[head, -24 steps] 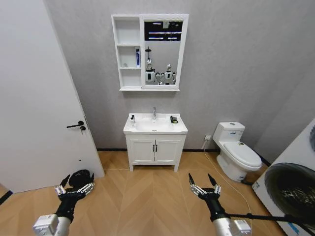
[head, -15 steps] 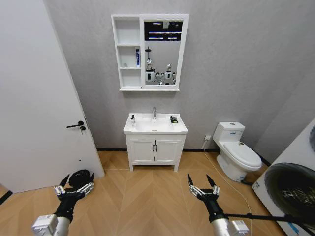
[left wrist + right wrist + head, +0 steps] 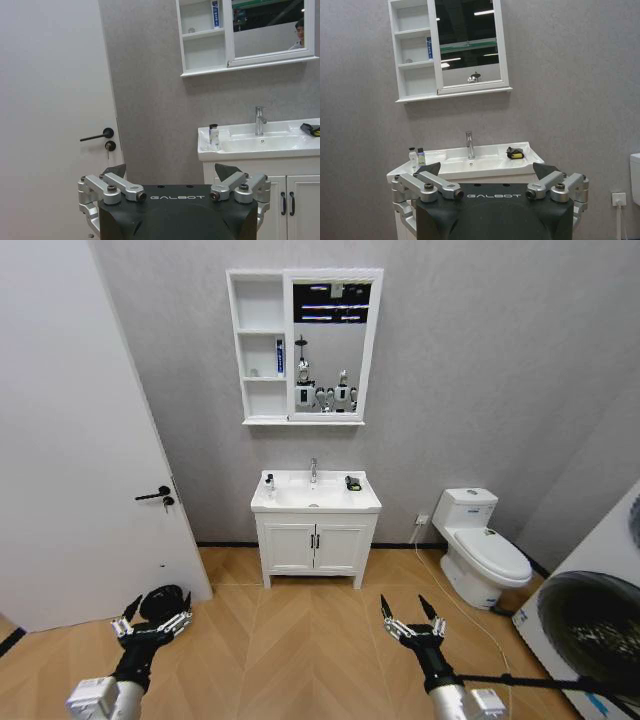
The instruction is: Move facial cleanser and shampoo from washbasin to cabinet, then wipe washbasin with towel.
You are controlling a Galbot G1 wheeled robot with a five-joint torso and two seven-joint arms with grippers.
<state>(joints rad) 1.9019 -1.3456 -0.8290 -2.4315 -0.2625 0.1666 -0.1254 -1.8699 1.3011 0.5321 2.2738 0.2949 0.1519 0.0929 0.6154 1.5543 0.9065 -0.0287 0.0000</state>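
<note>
The white washbasin (image 3: 315, 502) stands against the far wall under the cabinet (image 3: 259, 345), across several steps of floor. Two small dark-capped bottles (image 3: 416, 157) stand on its left rim (image 3: 269, 482); I cannot tell which is the facial cleanser or the shampoo. The black towel (image 3: 353, 483) with a yellow-green edge lies on the right rim (image 3: 515, 153). A blue tube (image 3: 280, 356) stands in the cabinet's middle compartment. My left gripper (image 3: 152, 620) and right gripper (image 3: 412, 618) hover open and empty high over the floor, far from the washbasin.
A white door (image 3: 80, 440) with a black handle fills the left side. A toilet (image 3: 485, 555) sits right of the washbasin and a washing machine (image 3: 595, 630) is at the near right. A black round object (image 3: 162, 602) lies by the door. Wooden floor (image 3: 300, 630) stretches ahead.
My right gripper has sunk very slightly. Everything else is unchanged.
</note>
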